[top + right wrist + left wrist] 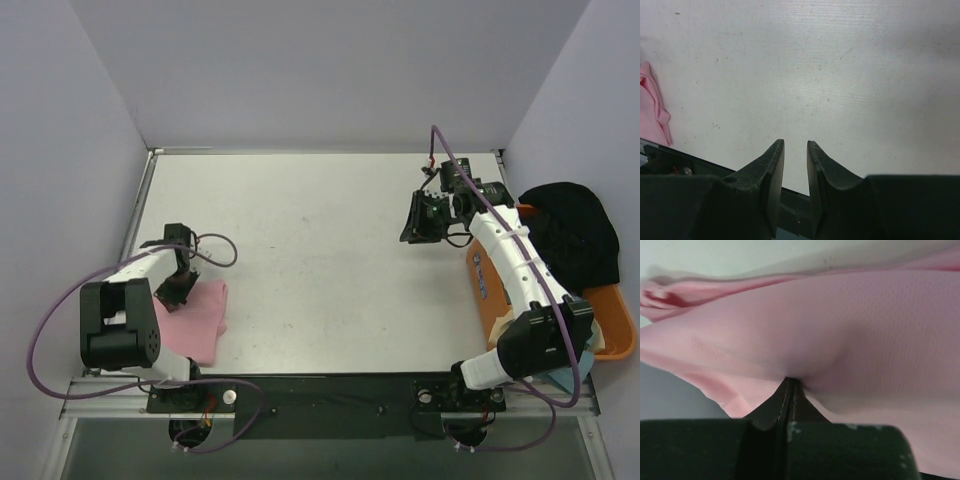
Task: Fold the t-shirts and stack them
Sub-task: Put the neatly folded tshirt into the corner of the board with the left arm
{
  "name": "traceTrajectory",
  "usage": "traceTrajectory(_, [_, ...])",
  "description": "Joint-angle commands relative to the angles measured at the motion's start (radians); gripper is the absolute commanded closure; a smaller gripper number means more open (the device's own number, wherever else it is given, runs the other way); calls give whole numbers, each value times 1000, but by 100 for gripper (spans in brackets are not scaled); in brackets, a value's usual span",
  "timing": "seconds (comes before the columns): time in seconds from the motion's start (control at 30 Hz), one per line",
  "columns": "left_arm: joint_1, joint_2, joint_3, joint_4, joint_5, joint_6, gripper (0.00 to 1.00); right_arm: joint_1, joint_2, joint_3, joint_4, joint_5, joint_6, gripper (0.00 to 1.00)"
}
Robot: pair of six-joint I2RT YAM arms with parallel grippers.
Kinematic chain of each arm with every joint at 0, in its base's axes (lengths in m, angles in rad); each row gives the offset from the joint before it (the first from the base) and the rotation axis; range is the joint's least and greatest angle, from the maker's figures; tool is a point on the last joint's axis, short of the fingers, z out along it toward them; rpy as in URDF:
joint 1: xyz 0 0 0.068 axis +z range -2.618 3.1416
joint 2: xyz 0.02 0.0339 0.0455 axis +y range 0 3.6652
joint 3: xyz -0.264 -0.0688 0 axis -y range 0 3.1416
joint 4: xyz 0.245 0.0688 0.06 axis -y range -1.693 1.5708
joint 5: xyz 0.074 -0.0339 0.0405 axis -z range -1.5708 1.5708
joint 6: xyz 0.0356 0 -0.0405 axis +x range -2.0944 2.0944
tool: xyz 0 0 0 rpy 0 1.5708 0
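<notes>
A: What takes up most of the top view?

B: The white table point(330, 250), with grey walls around it. An arm is mounted at each near corner.

A: And the shirts?

B: The pink t-shirt point(205, 322) lies folded flat at the table's near left, partly under the left arm. The black t-shirt point(572, 232) is heaped over the far end of the orange tub point(618, 330), which sits at the table's right edge, beside the right arm.

A: How does the left gripper point(180, 285) stand?

B: It is down on the pink cloth's far edge. In the left wrist view its fingers point(782, 405) are pressed together on a pinch of pink fabric, which spreads across nearly the whole picture.

A: The right gripper point(420, 218)?

B: It hangs over bare table near the far right, well apart from both shirts. The right wrist view shows its fingers point(771, 170) with a narrow gap and nothing between them.
</notes>
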Motion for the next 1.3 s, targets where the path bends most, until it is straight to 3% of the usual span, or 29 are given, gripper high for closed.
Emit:
traceTrajectory(0.0, [6,50,-61,100,-141,53,100,1,-74,-67,15,65,40,79])
traceTrajectory(0.17, [7,180,-26,200,-225,52,100,-6,-129,-112,22,113,69,79])
traceTrajectory(0.33, [6,154,-81,282,-290,108,100,-11,-180,-129,2,136,49,78])
traceTrajectory(0.63, [1,30,60,76,-188,38,98,-14,-178,-100,-1,133,45,78])
traceTrajectory(0.73, [-8,-5,146,7,-134,13,88,-13,-195,-86,-11,148,35,76])
traceTrajectory(0.83, [-19,-74,242,-60,-30,-11,75,-17,-224,-94,-10,182,25,62])
traceTrajectory(1.03, [-48,-317,278,39,398,-39,29,-31,-321,-210,71,228,17,47])
traceTrajectory(1.07, [-58,-352,276,47,473,-50,26,-31,-361,-264,119,229,16,45])
traceTrajectory(1.17, [-65,-436,179,108,622,-65,12,-31,-483,-402,276,248,23,43])
traceTrajectory(1.27, [-103,-595,-56,342,731,-163,11,-30,-612,-598,438,245,31,39])
